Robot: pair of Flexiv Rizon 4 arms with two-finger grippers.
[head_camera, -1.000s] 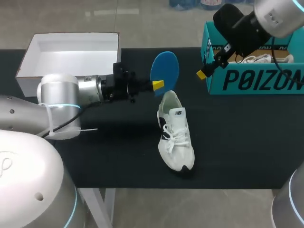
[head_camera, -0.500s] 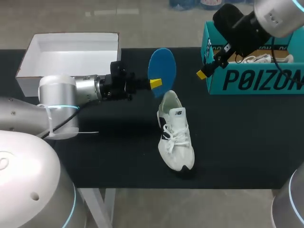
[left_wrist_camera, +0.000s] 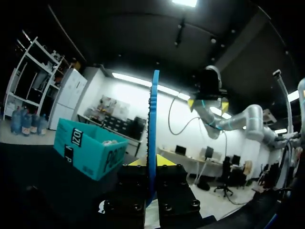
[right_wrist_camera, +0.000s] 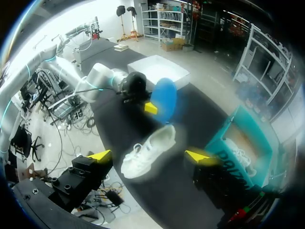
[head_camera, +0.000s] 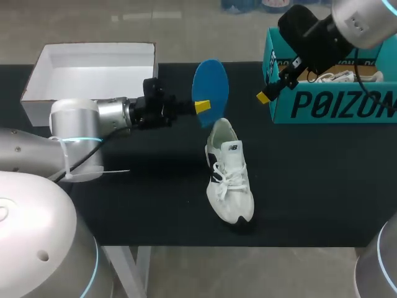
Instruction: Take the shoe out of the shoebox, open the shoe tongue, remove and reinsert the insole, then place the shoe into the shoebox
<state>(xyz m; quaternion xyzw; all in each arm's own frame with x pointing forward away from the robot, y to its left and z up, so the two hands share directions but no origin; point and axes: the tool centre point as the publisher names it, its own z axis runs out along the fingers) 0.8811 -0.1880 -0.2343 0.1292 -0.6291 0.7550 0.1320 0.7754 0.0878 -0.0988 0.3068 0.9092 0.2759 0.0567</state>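
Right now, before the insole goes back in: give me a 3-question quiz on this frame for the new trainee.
1. True or false: the left gripper is shut on the blue insole.
2. The shoe on the table is: A) on its side, B) upright on its sole, C) upside down.
3. Fill in: the right gripper has its fingers ____ and holds nothing.

Key: 1 true; 2 B; 3 open.
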